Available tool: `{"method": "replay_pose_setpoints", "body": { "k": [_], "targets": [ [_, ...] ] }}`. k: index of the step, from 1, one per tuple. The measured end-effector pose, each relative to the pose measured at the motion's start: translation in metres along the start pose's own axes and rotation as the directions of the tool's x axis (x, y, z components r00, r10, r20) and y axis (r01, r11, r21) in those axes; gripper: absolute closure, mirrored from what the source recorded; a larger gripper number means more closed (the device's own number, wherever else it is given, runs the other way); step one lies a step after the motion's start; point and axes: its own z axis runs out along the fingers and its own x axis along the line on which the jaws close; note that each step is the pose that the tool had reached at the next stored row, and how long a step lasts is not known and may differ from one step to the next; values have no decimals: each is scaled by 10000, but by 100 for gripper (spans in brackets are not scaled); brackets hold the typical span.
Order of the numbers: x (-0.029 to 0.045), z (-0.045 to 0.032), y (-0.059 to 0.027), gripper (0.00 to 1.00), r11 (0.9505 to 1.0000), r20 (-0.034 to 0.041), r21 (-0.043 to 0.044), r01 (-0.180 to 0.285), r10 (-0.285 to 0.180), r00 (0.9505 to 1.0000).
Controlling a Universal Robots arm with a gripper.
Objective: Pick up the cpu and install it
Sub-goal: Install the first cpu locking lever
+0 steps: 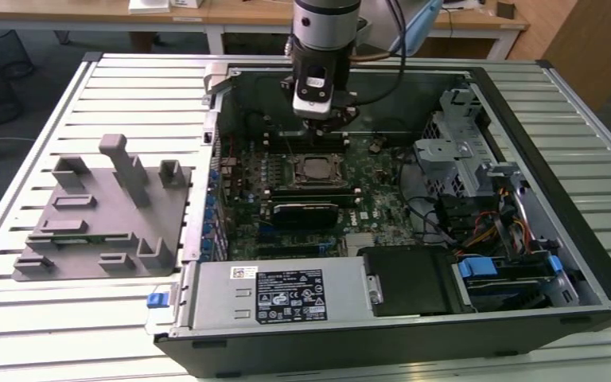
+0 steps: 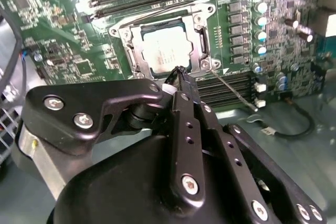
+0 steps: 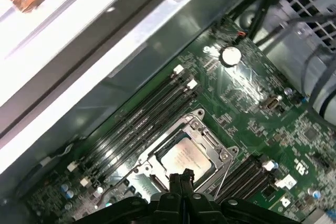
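The cpu (image 2: 164,47) lies flat in the silver socket frame (image 2: 125,39) on the green motherboard, its silver top plate facing up. It also shows in the first wrist view as the cpu (image 3: 185,157) and in the exterior view as the cpu (image 1: 314,169). My gripper (image 2: 181,73) hovers just above one edge of the socket, fingers pressed together with nothing between them. In the first wrist view the gripper (image 3: 181,178) tips sit over the chip's near edge. The exterior view has the gripper (image 1: 327,126) inside the open case, a little behind the socket.
A thin metal lever (image 2: 231,86) runs out from the socket's corner. Memory slots (image 3: 142,119) flank the socket. A grey tray (image 1: 83,239) with upright blocks sits at the exterior view's left. The case holds a power supply (image 1: 274,293), drive cage (image 1: 465,159) and cables.
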Motion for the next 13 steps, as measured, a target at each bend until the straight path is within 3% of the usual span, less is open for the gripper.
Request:
{"method": "replay_pose_setpoints", "body": {
  "k": [3,6,9,13],
  "targets": [
    [0,3,0,89,9986,-13,3,538,-538,9986],
    [0,5,0,89,9941,-28,6,1086,-1086,9941],
    [0,8,0,89,9868,-42,7,1622,-1622,9868],
    [0,13,0,89,9722,-62,8,2341,-2341,9722]
  ]
}}
